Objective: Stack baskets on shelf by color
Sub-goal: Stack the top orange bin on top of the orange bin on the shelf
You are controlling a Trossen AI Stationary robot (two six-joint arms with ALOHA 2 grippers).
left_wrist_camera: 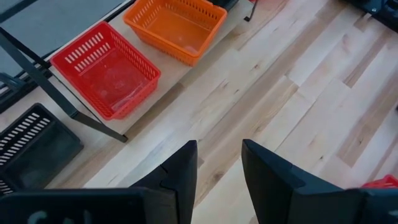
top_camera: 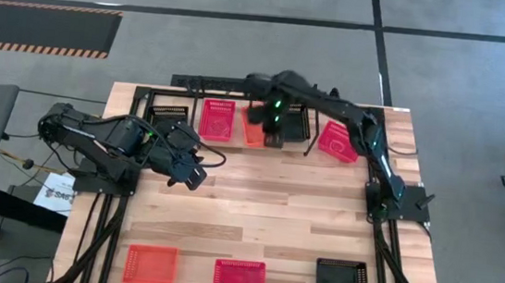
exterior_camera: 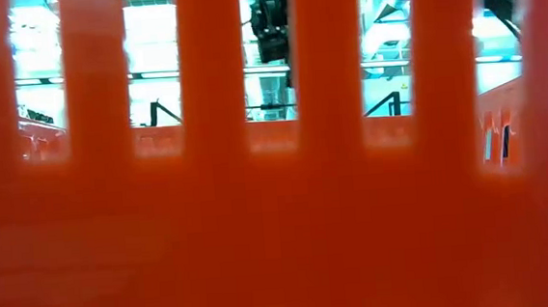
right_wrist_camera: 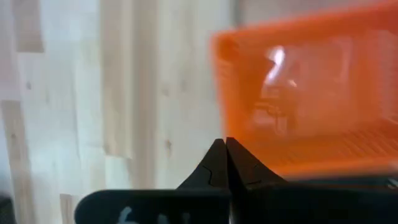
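A: Right gripper (top_camera: 272, 136) is over the shelf (top_camera: 191, 108), fingers pressed together, tips meeting with nothing between them, an orange basket (right_wrist_camera: 311, 99) just beside them.

B: Count the baskets?

A: On the shelf: two black (top_camera: 169, 115), one red (top_camera: 218, 118), that orange one (top_camera: 253, 130), and another red (top_camera: 338, 140) tilted at the far side of the gripper. Near edge of the table (top_camera: 265, 208): one orange (top_camera: 150, 265), one red (top_camera: 239, 281), one black (top_camera: 342, 279). Eight showing.

B: The left gripper (top_camera: 190, 174)?

A: Over bare wood, well apart from the right one, fingers (left_wrist_camera: 180, 177) parted, holding nothing.
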